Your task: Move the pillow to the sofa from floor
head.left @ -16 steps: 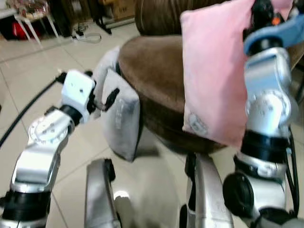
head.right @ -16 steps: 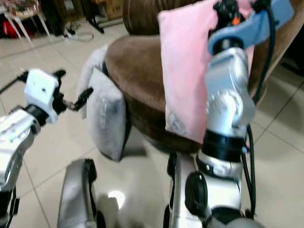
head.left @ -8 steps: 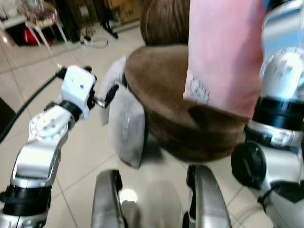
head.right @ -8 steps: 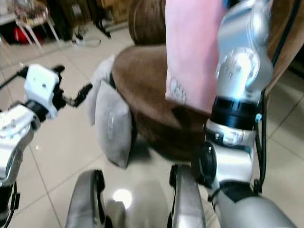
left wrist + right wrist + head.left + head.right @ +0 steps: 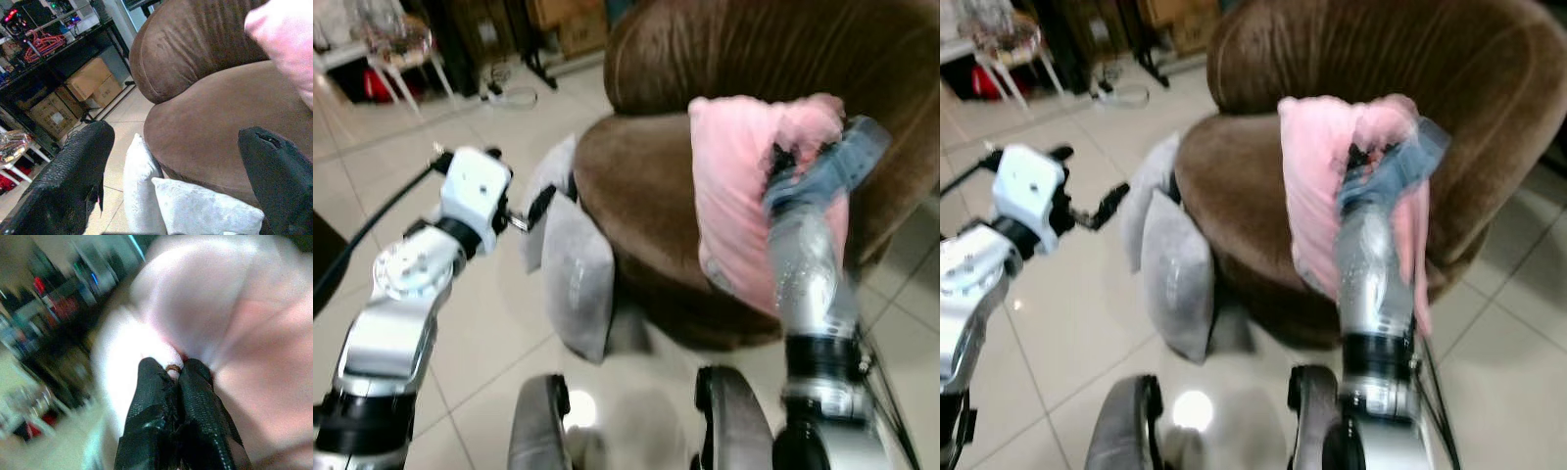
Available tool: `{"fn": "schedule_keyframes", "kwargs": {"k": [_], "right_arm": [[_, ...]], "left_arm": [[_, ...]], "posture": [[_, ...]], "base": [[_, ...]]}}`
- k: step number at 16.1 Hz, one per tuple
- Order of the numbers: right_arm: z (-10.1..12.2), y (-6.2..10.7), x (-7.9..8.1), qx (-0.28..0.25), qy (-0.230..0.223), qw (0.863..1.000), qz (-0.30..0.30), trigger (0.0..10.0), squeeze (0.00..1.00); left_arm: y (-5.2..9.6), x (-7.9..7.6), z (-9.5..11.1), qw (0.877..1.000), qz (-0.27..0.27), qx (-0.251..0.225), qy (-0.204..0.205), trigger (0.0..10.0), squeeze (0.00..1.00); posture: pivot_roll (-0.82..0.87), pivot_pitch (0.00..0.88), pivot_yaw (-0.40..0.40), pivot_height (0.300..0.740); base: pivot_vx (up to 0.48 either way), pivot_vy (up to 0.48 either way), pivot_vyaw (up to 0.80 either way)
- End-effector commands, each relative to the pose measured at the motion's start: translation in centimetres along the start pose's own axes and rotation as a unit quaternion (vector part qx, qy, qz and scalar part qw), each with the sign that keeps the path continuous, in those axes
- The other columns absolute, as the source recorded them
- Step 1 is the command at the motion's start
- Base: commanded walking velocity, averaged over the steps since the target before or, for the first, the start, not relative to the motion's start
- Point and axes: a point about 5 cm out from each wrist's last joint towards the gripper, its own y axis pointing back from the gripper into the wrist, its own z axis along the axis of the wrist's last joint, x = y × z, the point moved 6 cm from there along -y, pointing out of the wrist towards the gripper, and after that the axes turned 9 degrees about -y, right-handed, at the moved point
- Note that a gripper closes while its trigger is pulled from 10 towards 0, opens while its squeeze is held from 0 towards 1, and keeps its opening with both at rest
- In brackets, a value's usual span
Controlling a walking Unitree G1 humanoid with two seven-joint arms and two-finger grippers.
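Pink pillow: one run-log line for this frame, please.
right gripper: shut on pink pillow | pillow: held over brown sofa seat | left gripper: open, idle | grey pillows: on floor

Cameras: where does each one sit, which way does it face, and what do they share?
Left and right eye views: head, looking forward and down at the brown sofa, grey pillows, both arms.
Left wrist view: along the left gripper, fingers apart, toward sofa and grey pillows.
Right wrist view: along the right gripper, pinched on the pink pillow, blurred.
Shared: sofa and pink pillow in eye and left wrist views.
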Motion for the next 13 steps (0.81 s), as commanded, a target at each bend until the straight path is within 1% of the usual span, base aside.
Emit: {"fn": "schedule_keyframes", "kwargs": {"k": [1, 2, 4, 5, 6, 7, 8, 10, 11, 12, 13], "right_arm": [[-1.3, 1.1, 0.6, 0.010, 0.019, 1.000, 0.014, 10.0, 0.00], [-1.5, 1.4, 0.5, 0.013, 0.017, 1.000, 0.013, 10.0, 0.00], [-1.1, 2.1, 0.6, 0.011, 0.033, 0.999, 0.017, 10.0, 0.00], [-0.9, 2.3, 0.6, 0.009, 0.048, 0.999, 0.019, 10.0, 0.00], [-0.7, 2.6, 0.9, 0.008, 0.081, 0.996, 0.030, 10.0, 0.00], [-0.5, 3.0, 1.0, 0.007, 0.102, 0.994, 0.035, 10.0, 0.00], [-0.4, 3.2, 1.0, 0.006, 0.105, 0.994, 0.034, 10.0, 0.00], [0.6, 4.0, 0.4, -0.002, 0.086, 0.996, 0.020, 10.0, 0.00], [1.2, 4.4, 0.5, -0.008, 0.080, 0.997, 0.018, 10.0, 0.00], [2.2, 4.9, 0.7, -0.022, 0.078, 0.997, 0.014, 10.0, 0.00], [2.6, 5.1, 0.6, -0.027, 0.079, 0.996, 0.013, 10.0, 0.00]], "left_arm": [[0.1, -0.2, -0.5, 1.000, -0.007, 0.009, -0.007, 10.0, 0.00], [0.2, -0.1, -0.5, 1.000, -0.007, 0.009, -0.008, 10.0, 0.00], [0.3, 0.0, -0.9, 1.000, -0.005, 0.013, -0.005, 10.0, 0.00], [0.4, -0.2, -1.2, 1.000, -0.004, 0.020, 0.001, 10.0, 0.00], [0.7, -0.6, -1.9, 0.999, -0.005, 0.034, 0.017, 10.0, 0.00], [0.9, -1.0, -2.4, 0.999, -0.001, 0.043, 0.031, 10.0, 0.00], [0.9, -1.1, -2.5, 0.998, 0.000, 0.045, 0.039, 10.0, 0.00], [0.9, -1.6, -2.1, 0.999, -0.003, 0.034, 0.040, 10.0, 0.00], [0.7, -1.5, -1.9, 0.999, 0.004, 0.031, 0.037, 10.0, 0.00], [0.3, -1.1, -1.7, 0.999, 0.023, 0.026, 0.036, 10.0, 0.00], [0.2, -1.1, -1.7, 0.999, 0.027, 0.026, 0.034, 10.0, 0.00]], "posture": [[-0.09, 0.000, 0.063, 0.630], [-0.09, 0.000, 0.069, 0.635], [-0.10, 0.000, 0.073, 0.655], [-0.10, 0.000, 0.073, 0.665], [-0.10, 0.000, 0.068, 0.675], [-0.10, 0.000, 0.065, 0.685], [-0.10, 0.000, 0.063, 0.695], [-0.11, 0.000, 0.067, 0.715], [-0.13, 0.000, 0.079, 0.725], [-0.14, 0.000, 0.091, 0.740], [-0.16, 0.000, 0.101, 0.740]], "base": [[0.000, 0.000, 0.00], [0.000, 0.000, 0.00], [0.000, 0.000, 0.00], [0.000, 0.000, 0.00], [0.000, 0.000, 0.00], [0.000, 0.000, 0.00], [0.000, 0.000, 0.00], [0.000, 0.000, 0.00], [0.000, 0.000, 0.00], [0.000, 0.000, 0.00], [0.000, 0.000, 0.00]]}}
